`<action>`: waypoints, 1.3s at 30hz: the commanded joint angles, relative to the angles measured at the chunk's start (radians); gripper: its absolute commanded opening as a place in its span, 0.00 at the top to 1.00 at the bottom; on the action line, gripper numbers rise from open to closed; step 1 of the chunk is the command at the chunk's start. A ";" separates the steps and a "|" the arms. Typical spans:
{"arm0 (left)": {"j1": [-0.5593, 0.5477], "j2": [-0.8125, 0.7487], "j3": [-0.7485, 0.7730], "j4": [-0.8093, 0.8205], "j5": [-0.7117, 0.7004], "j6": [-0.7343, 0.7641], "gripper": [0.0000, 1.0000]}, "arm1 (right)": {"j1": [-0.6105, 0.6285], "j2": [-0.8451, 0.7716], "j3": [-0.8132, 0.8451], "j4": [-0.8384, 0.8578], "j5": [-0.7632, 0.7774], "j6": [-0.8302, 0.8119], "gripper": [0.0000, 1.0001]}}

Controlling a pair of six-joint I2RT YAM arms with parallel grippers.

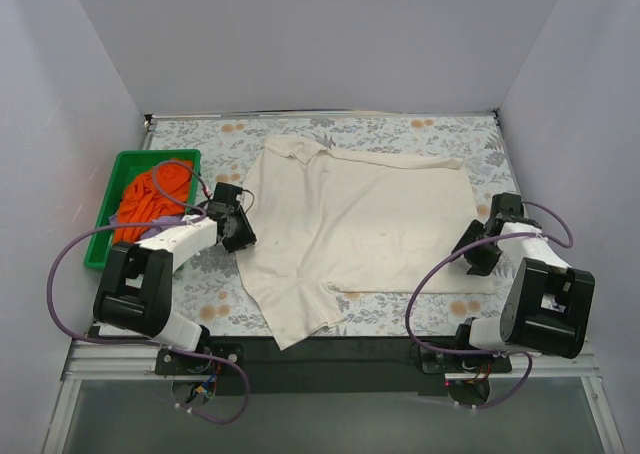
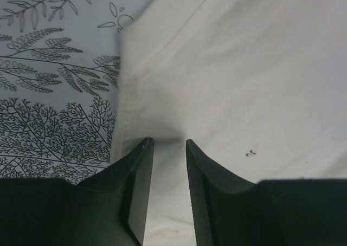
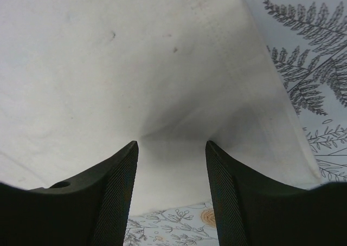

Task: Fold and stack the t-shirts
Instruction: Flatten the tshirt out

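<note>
Left claw (image 2: 168,141), jaws partly apart, is over the cloth just inside the left edge of the large cream cloth t-shirt (image 1: 350,224) spread between the 2 claws; right claw (image 3: 171,143), wider apart, is over the cloth inside its right hem; whether either grips cannot be told.

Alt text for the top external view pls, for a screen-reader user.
A large cream t-shirt lies spread on a floral-patterned table, with the left hand at its left edge and the right hand at its right edge. A green tray at the table's left side holds a crumpled orange shirt.
</note>
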 commanded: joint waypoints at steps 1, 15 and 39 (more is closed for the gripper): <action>0.000 0.002 -0.032 -0.002 -0.055 -0.065 0.71 | -0.037 -0.006 -0.033 0.013 0.093 0.017 0.50; 0.023 -0.120 -0.055 -0.129 -0.109 -0.081 0.61 | -0.148 -0.069 -0.055 -0.015 0.108 0.028 0.42; -0.043 0.019 0.324 -0.141 -0.129 -0.021 0.34 | 0.775 0.155 0.377 -0.009 0.008 -0.149 0.40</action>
